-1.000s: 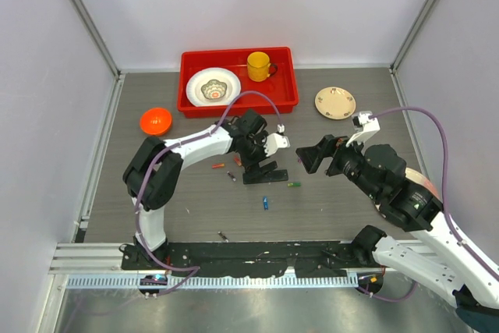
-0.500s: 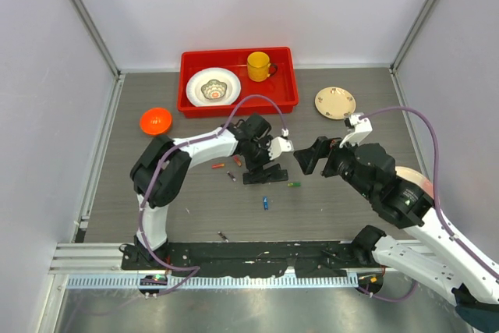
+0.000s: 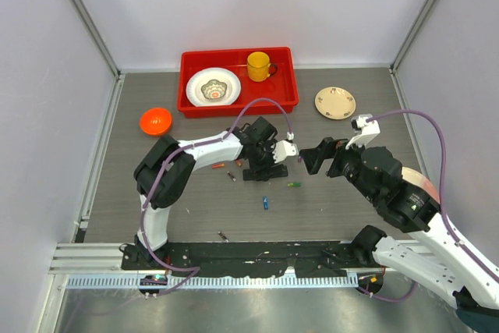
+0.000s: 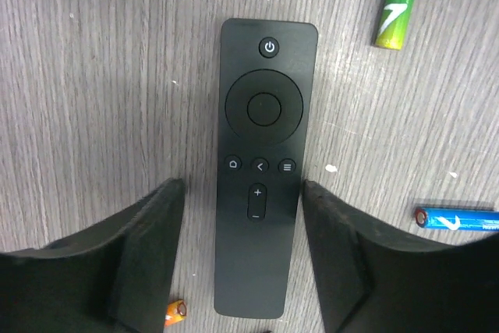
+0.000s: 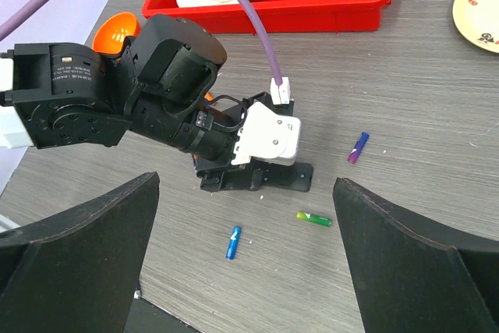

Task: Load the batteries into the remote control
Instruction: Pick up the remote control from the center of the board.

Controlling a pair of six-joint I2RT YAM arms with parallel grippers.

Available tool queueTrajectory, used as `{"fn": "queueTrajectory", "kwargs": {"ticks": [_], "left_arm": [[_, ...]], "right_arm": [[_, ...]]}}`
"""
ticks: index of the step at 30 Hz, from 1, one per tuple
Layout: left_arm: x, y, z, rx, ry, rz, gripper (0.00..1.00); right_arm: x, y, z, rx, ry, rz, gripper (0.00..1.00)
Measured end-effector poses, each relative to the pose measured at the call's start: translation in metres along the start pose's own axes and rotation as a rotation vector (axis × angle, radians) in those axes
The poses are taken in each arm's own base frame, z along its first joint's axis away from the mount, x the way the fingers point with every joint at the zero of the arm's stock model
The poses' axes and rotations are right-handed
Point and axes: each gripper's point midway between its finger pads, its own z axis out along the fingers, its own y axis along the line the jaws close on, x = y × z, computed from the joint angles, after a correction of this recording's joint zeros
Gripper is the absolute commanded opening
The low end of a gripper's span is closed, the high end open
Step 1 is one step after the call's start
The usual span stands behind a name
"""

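The black remote control lies flat on the table with its buttons up. My left gripper straddles its lower half. The right finger stands at the remote's edge, and a gap is left at the left finger. From above, the left gripper covers most of the remote. Loose batteries lie around it: a green one, a blue one and an orange one. My right gripper hovers wide open just right of the remote, holding nothing.
A purple-tipped battery lies right of the remote. More batteries lie to the left and near the front rail. At the back are a red tray holding a plate and yellow mug, an orange bowl and a cream plate.
The left gripper's jaws have narrowed around the remote, and the wrist has shifted slightly right. The right gripper has stayed wide open and moved only a little.
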Motion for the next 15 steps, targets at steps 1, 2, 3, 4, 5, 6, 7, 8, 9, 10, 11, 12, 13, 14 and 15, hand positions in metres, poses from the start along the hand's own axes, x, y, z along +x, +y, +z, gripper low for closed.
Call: {"fn": "queueTrajectory", "kwargs": {"ticks": [1,2,3,4,5,6,7,8,9,10,11,12,13,14,15], "left_arm": [[-0.0003,0.0003,0.0005,-0.005,0.001,0.002,0.59],[-0.001,0.0009,0.001,-0.011,0.001,0.003,0.56],[-0.0017,0.0013,0.0015,-0.015,0.0,0.002,0.49],[-0.0023,0.0016,0.0018,-0.02,-0.001,0.001,0.44],[-0.0024,0.0019,0.0021,-0.023,-0.001,-0.004,0.41],[-0.0029,0.0023,0.0024,-0.026,-0.004,-0.003,0.39],[-0.0031,0.0023,0.0024,-0.026,-0.004,-0.006,0.38],[-0.003,0.0021,0.0024,-0.026,-0.004,-0.008,0.37],[-0.0033,0.0021,0.002,-0.027,-0.005,-0.01,0.35],[-0.0035,0.0021,0.0018,-0.028,-0.005,-0.011,0.32],[-0.0037,0.0022,0.0014,-0.03,-0.005,-0.014,0.29],[-0.004,0.002,0.0007,-0.031,-0.006,-0.017,0.25],[-0.0038,0.0011,-0.0004,-0.031,-0.005,-0.025,0.23],[-0.004,0.0004,-0.0023,-0.032,-0.005,-0.028,0.19],[-0.0052,-0.0001,-0.0053,-0.035,-0.009,-0.032,0.12]], "right_arm": [[0.0,-0.0002,-0.0002,0.001,0.0,0.0,0.99],[0.0004,-0.0006,0.0,0.002,0.0,0.0,0.99],[0.0013,-0.0012,0.0003,0.005,0.002,-0.001,0.98],[0.0024,-0.0019,0.0006,0.007,0.004,-0.001,0.99],[0.0032,-0.0025,0.0006,0.009,0.005,-0.002,0.98],[0.0036,-0.0029,0.0001,0.009,0.005,-0.002,0.99],[0.0039,-0.0032,0.0002,0.01,0.006,-0.002,0.99],[0.0038,-0.0033,0.0002,0.011,0.006,-0.002,0.99],[0.0037,-0.0036,0.0003,0.012,0.005,-0.002,0.99],[0.0037,-0.0036,0.0003,0.013,0.005,-0.002,0.99],[0.0033,-0.0036,-0.0001,0.012,0.003,-0.002,0.98],[0.0032,-0.0037,-0.0001,0.013,0.002,-0.001,0.99],[0.0028,-0.0042,-0.0001,0.015,0.0,-0.001,0.98],[0.0027,-0.0046,-0.0001,0.018,-0.001,0.0,0.99],[0.0024,-0.0051,0.0,0.021,-0.002,0.002,0.99]]}}
